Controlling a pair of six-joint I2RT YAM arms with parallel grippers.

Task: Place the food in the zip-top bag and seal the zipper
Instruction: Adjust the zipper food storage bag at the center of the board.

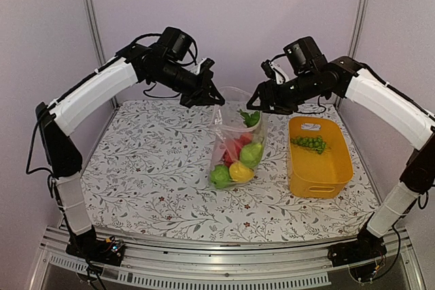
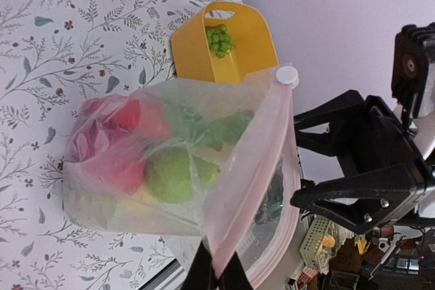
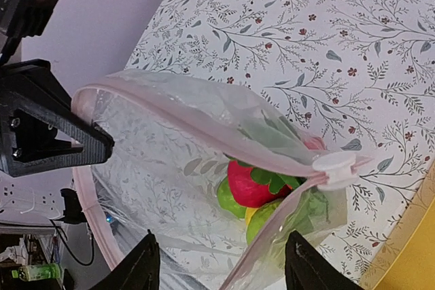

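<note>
Left gripper [image 1: 215, 100] tight, right gripper [image 1: 253, 105] wide.

I have the bag [image 1: 231, 127] at the middle of the table [image 1: 149, 168], with its mouth raised toward the far side and its bottom resting on the table nearer me. The food [image 1: 238, 157] lies piled in the bag's lower, near end. My left gripper [image 1: 215, 100] is at the far-left corner of the mouth, pinching the edge there. My right gripper [image 1: 254, 105] hangs at the right side of the mouth, whose edge runs between its spread fingers. The slider [image 3: 333, 166] sits at the end of the mouth toward the basket [image 1: 319, 185]. The basket stands just right of the bag, and the grapes [image 1: 309, 143] lie in its far half.
</note>
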